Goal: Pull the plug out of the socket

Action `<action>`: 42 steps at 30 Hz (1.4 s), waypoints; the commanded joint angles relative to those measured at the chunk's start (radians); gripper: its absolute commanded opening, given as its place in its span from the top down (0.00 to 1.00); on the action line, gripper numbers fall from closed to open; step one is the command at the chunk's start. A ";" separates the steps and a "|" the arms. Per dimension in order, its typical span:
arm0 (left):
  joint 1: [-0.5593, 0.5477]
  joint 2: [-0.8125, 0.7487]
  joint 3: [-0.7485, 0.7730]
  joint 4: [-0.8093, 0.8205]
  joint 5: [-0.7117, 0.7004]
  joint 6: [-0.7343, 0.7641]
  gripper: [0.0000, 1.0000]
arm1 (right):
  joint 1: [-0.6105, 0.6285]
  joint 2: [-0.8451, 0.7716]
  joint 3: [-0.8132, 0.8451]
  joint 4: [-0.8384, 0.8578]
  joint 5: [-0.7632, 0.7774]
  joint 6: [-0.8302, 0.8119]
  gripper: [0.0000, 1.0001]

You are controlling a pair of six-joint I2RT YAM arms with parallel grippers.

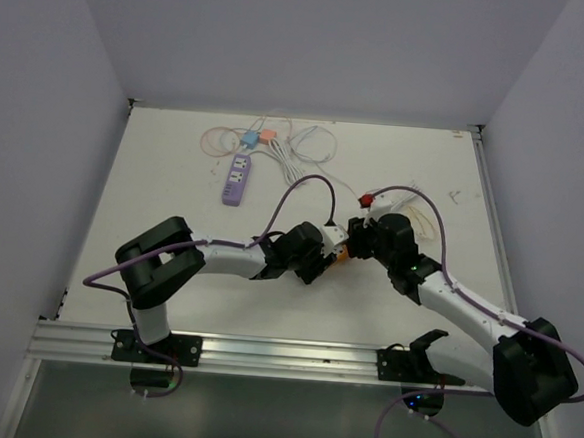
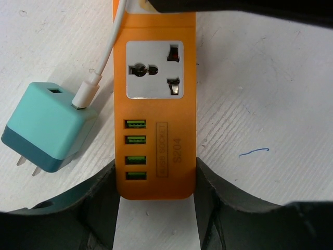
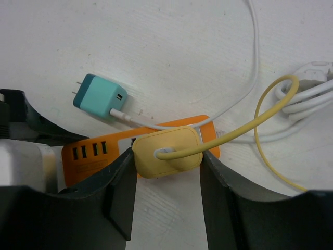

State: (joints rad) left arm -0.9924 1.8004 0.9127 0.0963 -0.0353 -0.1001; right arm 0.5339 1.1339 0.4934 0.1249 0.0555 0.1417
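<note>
An orange power strip [image 2: 156, 114] lies on the table between the two arms [image 1: 340, 254]. My left gripper [image 2: 156, 182] is shut on its USB end. Its universal socket [image 2: 154, 70] shows empty holes. My right gripper [image 3: 167, 161] is shut on a yellow plug [image 3: 166, 152] with a yellow cable [image 3: 265, 112], held over the strip's far end [image 3: 210, 143]. Only a pale sliver of the plug [image 2: 139, 4] shows in the left wrist view, under the dark right gripper. A teal charger [image 2: 49, 125] with a white cable lies loose beside the strip, prongs bare.
A purple power strip [image 1: 238, 180] with pink and blue plugs and coiled cables lies at the back. A bundle of white cable [image 3: 307, 91] lies right of the orange strip. A small red item [image 1: 367, 198] sits on the right gripper. Walls surround the table.
</note>
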 commanded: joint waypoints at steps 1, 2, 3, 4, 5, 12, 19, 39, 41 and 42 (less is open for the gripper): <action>0.008 0.063 -0.061 -0.162 0.071 -0.026 1.00 | 0.009 -0.072 0.085 -0.019 0.039 0.012 1.00; 0.009 0.060 -0.061 -0.170 0.071 -0.026 1.00 | -0.003 -0.089 0.100 -0.039 0.070 0.024 1.00; 0.009 0.060 -0.063 -0.170 0.072 -0.026 1.00 | -0.009 -0.094 0.111 -0.053 0.085 0.029 1.00; 0.011 0.057 -0.064 -0.178 0.071 -0.027 1.00 | -0.018 -0.095 0.120 -0.063 0.092 0.032 1.00; 0.011 0.054 -0.066 -0.181 0.072 -0.029 1.00 | -0.031 -0.094 0.132 -0.074 0.101 0.039 1.00; 0.011 -0.016 -0.129 -0.178 0.083 -0.056 1.00 | -0.052 0.010 0.301 -0.163 0.095 0.070 1.00; 0.011 -0.111 -0.170 -0.178 0.107 -0.089 0.99 | -0.052 0.279 0.516 -0.283 0.084 0.156 0.98; 0.011 -0.124 -0.192 -0.150 0.106 -0.107 0.58 | -0.055 0.702 0.887 -0.695 0.064 0.285 0.41; 0.011 -0.125 -0.190 -0.148 0.104 -0.108 0.56 | -0.057 0.693 0.884 -0.700 0.063 0.285 0.31; 0.011 -0.130 -0.190 -0.145 0.104 -0.107 0.53 | -0.057 0.690 0.892 -0.717 0.061 0.283 0.29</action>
State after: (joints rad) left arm -0.9829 1.6547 0.7643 0.0895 0.0322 -0.1734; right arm 0.4831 1.8343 1.3418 -0.5274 0.1352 0.4168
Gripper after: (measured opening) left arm 0.551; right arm 0.685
